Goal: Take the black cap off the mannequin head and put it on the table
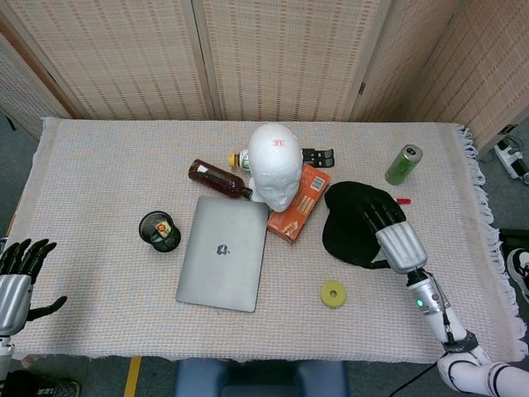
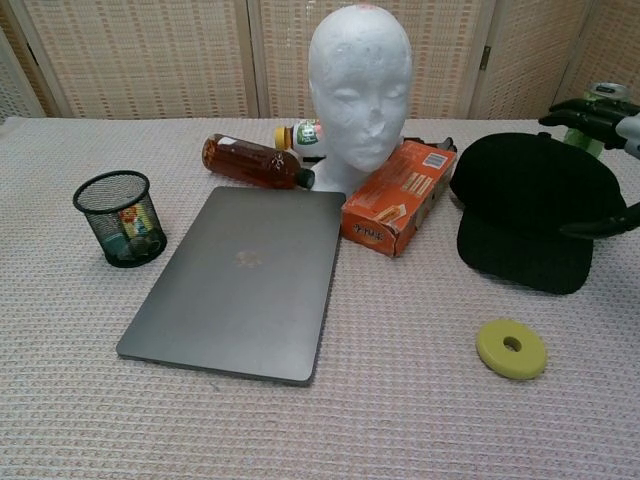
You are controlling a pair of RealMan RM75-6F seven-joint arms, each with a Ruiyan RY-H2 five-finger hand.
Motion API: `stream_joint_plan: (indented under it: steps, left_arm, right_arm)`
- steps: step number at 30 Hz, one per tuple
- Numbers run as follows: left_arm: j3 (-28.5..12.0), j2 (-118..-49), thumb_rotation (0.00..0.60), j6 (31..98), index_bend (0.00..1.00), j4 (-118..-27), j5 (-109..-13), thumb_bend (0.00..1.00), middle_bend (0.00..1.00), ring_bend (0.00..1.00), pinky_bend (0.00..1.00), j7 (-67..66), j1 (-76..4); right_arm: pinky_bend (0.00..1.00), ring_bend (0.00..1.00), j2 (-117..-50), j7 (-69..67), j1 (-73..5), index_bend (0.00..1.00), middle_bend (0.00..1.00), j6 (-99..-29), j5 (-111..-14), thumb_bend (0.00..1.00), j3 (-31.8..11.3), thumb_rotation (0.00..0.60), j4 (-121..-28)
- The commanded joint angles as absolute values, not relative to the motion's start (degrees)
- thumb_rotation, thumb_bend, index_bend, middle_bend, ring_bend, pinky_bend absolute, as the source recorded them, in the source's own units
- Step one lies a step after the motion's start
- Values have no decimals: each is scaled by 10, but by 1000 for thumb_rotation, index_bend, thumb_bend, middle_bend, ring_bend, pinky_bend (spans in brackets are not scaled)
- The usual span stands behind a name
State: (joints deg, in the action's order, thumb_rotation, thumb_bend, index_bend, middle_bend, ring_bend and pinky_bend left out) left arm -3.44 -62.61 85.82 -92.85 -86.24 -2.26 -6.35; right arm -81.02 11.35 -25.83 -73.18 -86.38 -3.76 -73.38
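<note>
The black cap (image 1: pixel 349 225) lies flat on the table cloth, right of the orange box, also seen in the chest view (image 2: pixel 522 205). The white mannequin head (image 1: pixel 275 165) stands bare at the table's middle back (image 2: pixel 360 85). My right hand (image 1: pixel 387 225) is over the cap's right side with its fingers (image 2: pixel 585 108) spread apart and nothing clasped between them. The thumb shows beside the brim in the chest view. My left hand (image 1: pixel 16 273) hangs open off the table's near left corner, far from the cap.
A grey laptop (image 1: pixel 223 252) lies left of centre, beside an orange box (image 1: pixel 298 203) and a brown bottle (image 1: pixel 216 178). A mesh cup (image 1: pixel 159 231) stands to the left. A yellow ring (image 1: pixel 333 294) lies near the cap, and a green can (image 1: pixel 402 164) stands behind it.
</note>
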Motion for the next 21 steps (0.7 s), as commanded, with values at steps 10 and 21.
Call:
stream_joint_plan:
  steps: [10,21]
  left_arm:
    - [-33,-634,600,841,166,-923,-844,52,147,59,95,-38,-66]
    - [-22,-646,600,858,168,-925,-857,52,148,59,94,-49,-55]
  right_arm:
    - [376,243,-677,133,-161,287,327,-846,-882,24,-15,599,-902]
    - [306,125,-611,106,-66,107,206,-920,-889,24,33,600,-975]
